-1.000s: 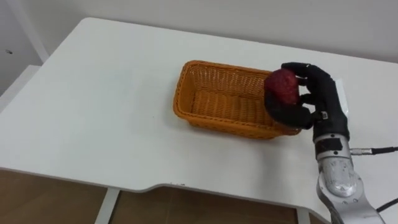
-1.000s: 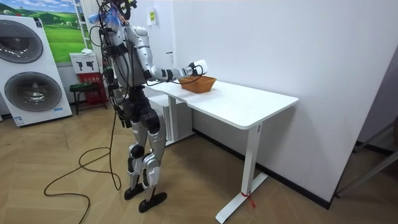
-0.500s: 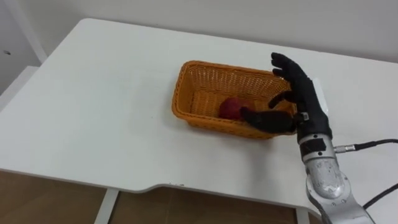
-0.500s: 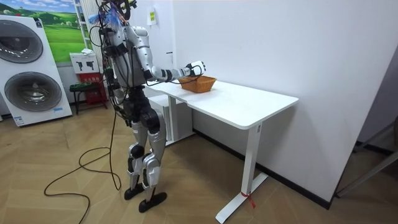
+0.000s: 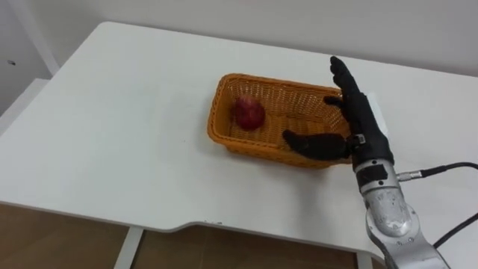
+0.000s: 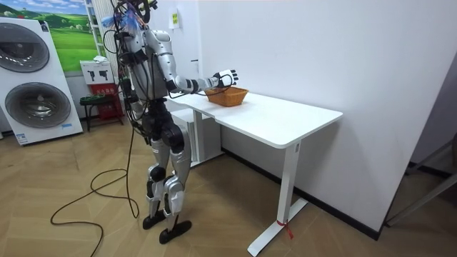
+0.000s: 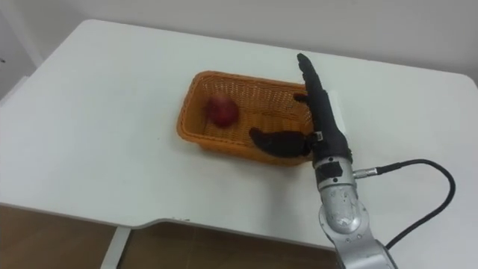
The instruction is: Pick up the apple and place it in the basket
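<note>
white table point(image 5: 112, 134), plain pale wall behind it, and in the room view i'm standing at the end of the table on that view's left with one arm stretched out over it. so the orange wicker basket point(image 5: 254, 146) sits mid-frame with its long side running left to right, and the apple point(image 5: 249, 112) is down inside it at the left end, tucked toward the upper left corner. my right hand point(image 5: 358, 123) is at the opposite end, over the right rim, spread wide and flat with the fingers straight and pointing to the top of the frame, holding nothing. the thumb point(image 5: 310, 142) sticks out toward frame left along the near wall of the basket, can't tell if it's actually touching the weave. the apple lies off to the left of the hand and well apart from it, most of the basket between them. looks to me like the placing part is done, so the next thing is probably pulling out toward the lower right, away from the apple. only worry is that thumb snagging the rim and dragging the basket.
</note>
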You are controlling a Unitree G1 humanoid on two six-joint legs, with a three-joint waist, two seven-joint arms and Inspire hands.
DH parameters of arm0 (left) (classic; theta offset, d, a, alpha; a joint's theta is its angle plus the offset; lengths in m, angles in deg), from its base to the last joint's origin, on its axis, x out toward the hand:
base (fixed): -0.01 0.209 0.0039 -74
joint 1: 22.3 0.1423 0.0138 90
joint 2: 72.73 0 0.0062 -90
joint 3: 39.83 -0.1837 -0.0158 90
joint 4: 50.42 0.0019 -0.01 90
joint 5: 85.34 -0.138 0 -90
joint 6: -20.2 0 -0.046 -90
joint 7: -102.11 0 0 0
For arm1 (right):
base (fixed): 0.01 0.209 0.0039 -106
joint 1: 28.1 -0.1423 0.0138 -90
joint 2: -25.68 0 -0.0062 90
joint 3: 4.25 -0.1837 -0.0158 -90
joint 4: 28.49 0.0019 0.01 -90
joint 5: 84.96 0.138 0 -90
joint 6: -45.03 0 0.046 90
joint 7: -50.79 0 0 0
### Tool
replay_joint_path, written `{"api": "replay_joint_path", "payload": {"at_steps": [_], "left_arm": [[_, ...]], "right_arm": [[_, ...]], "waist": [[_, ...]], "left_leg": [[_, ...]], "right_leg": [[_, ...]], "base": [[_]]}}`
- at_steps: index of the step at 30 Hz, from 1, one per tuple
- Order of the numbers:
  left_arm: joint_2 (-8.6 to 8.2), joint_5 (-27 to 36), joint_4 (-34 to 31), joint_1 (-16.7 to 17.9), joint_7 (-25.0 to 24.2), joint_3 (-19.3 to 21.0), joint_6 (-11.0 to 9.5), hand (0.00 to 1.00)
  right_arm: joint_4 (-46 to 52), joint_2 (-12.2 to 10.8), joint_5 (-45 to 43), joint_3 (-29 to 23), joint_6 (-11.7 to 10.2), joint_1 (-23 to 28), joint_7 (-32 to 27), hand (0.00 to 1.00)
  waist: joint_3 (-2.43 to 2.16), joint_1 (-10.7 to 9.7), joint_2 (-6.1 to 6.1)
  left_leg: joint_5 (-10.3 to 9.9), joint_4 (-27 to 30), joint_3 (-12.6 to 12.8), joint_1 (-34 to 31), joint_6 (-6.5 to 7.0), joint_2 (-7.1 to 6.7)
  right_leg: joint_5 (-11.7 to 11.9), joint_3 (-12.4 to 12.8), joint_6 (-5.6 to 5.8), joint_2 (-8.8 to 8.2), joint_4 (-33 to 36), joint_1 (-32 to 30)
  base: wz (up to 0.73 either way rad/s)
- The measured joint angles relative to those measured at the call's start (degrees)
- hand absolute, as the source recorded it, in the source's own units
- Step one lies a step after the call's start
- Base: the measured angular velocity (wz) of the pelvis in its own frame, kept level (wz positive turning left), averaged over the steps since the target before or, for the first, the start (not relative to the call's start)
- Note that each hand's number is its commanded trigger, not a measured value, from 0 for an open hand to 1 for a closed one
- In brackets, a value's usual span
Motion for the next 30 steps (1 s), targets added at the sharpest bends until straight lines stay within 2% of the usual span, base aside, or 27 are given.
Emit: {"api": "replay_joint_path", "payload": {"at_steps": [7, 9, 11, 14, 19, 22, 25, 28, 30], "left_arm": [[0.02, -0.01, 0.64, 0.65, -0.39, 1.36, 0.11, 0.00], [0.01, 0.06, 2.11, 0.71, -0.56, 3.08, 0.15, 0.00], [0.05, 0.09, 2.30, 0.85, -0.58, 4.37, 0.20, 0.00], [0.06, -0.06, 2.04, 1.85, -0.57, 6.62, 0.12, 0.00], [0.09, -0.08, 2.21, 2.82, 0.65, 10.81, -0.74, 0.00], [0.15, -0.05, 1.75, 3.72, 1.52, 11.51, -0.83, 0.00], [0.14, 0.07, 1.46, 4.51, 1.77, 11.68, -0.62, 0.00], [0.04, 0.02, 1.01, 4.64, 2.56, 13.04, -0.17, 0.00], [0.05, 0.12, 0.35, 4.63, 2.70, 14.54, 0.59, 0.00]], "right_arm": [[-0.29, -0.04, 0.13, -4.29, 0.00, 0.15, -0.75, 0.00], [-0.22, -0.01, 1.77, -7.60, 0.00, 0.14, -1.72, 0.00], [-0.12, 0.04, 1.97, -10.99, -0.02, 0.05, -2.88, 0.00], [-0.05, 0.09, 3.47, -17.35, -0.03, 0.04, -7.26, 0.00], [0.01, 1.30, 6.19, -27.75, -0.22, 0.12, -17.70, 0.00], [0.00, 2.03, 6.51, -33.52, -0.39, 0.91, -23.95, 0.00], [-1.08, 3.10, 9.75, -36.34, -0.62, 1.99, -28.33, 0.00], [-6.94, 3.64, 11.71, -41.26, -0.51, 2.01, -31.71, 0.00], [-12.19, 3.90, 16.87, -44.35, -0.18, 2.25, -33.77, 0.00]], "waist": [[-0.03, -0.73, -0.05], [-0.14, -0.90, -0.22], [-0.18, -2.00, -0.28], [-0.23, -2.53, -0.31], [-0.36, -4.87, -0.42], [-0.42, -6.37, -0.76], [-0.54, -6.81, -1.23], [-0.72, -8.38, -1.58], [-0.83, -9.44, -1.81]], "left_leg": [[0.00, -0.01, -0.70, 0.28, 0.00, -0.11], [0.01, -0.02, -0.71, 0.19, -0.01, -0.16], [0.03, 0.00, -1.03, 0.07, -0.03, -0.16], [0.03, -0.04, -0.66, 0.02, -0.04, -0.16], [0.04, -0.13, -0.82, 0.02, -0.06, -0.14], [0.04, -0.15, -0.52, 0.01, -0.06, -0.11], [0.04, -0.22, 0.59, 0.09, -0.06, 0.01], [0.04, -0.21, 0.84, -0.12, -0.06, -0.05], [0.04, -0.18, 0.83, -0.18, -0.05, -0.10]], "right_leg": [[0.00, 0.03, 0.00, -0.07, -0.41, 0.75], [0.00, 0.13, 0.00, -0.04, -0.88, 0.88], [0.00, -0.08, 0.00, -0.05, -0.87, 0.90], [0.00, -0.01, 0.00, -0.04, -0.87, 0.69], [0.00, -0.10, 0.00, 0.16, -0.86, 0.58], [0.00, 0.12, 0.00, 0.22, -0.83, 0.50], [0.00, 1.13, 0.00, 0.27, -0.84, 0.21], [0.00, 1.52, 0.00, 0.25, -0.81, -0.01], [0.01, 1.52, 0.00, 0.23, -0.76, -0.05]], "base": [[0.05], [0.00], [0.06], [0.00], [-0.01], [-0.02], [-0.20], [-0.03], [-0.02]]}}
